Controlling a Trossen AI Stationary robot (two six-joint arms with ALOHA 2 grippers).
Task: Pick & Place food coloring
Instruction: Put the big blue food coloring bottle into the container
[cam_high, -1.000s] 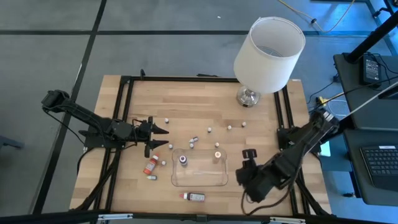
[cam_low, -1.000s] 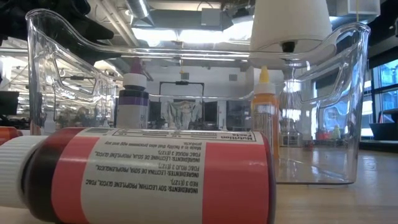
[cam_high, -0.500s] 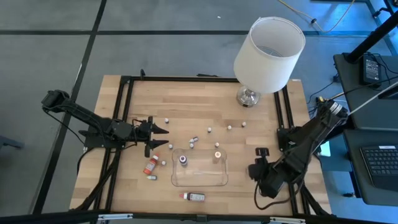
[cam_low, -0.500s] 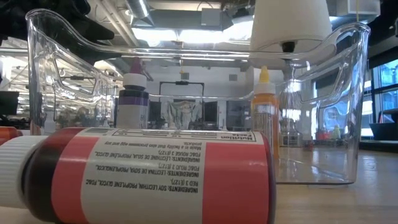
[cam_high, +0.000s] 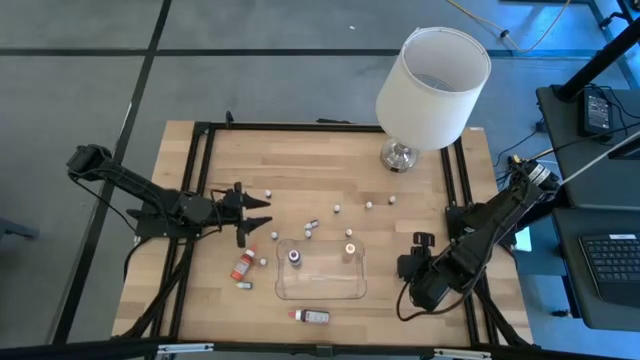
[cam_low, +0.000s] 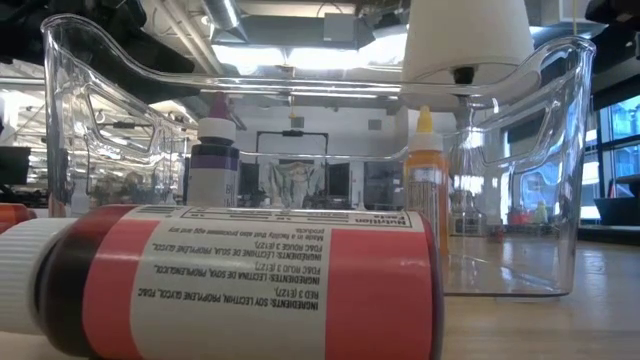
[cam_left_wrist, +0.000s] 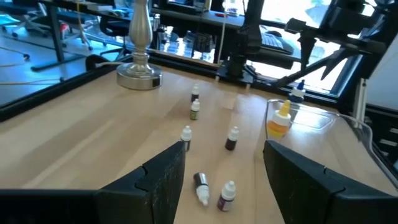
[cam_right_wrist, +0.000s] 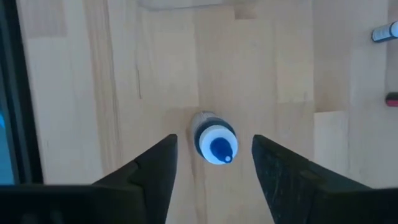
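Small food coloring bottles are scattered on the wooden table (cam_high: 200, 300). In the clear tray (cam_high: 320, 285) a purple bottle (cam_high: 294, 257) and an orange bottle (cam_high: 350, 248) stand upright. Red bottles lie on their sides left of the tray (cam_high: 243, 266) and at the near edge (cam_high: 312, 316). My right gripper (cam_right_wrist: 211, 162) hangs open right of the tray, pointing down, its fingers on either side of an upright bottle with a white, blue-tipped cap (cam_right_wrist: 214, 143), not touching it. My left gripper (cam_high: 246, 214) is open near the table's left, facing several tiny bottles (cam_left_wrist: 186, 134).
A white-shaded lamp (cam_high: 432, 75) stands on its metal base (cam_high: 398, 155) at the far right. Black rails (cam_high: 200, 180) run along the table's sides. The near red bottle (cam_low: 250, 280) fills the low view in front of the tray (cam_low: 520, 200). Several tiny bottles stand between lamp and tray.
My right gripper has moved toward the table's right edge, away from the tray, and now stands over the upright white-capped bottle. The bottles and the tray have kept their places.
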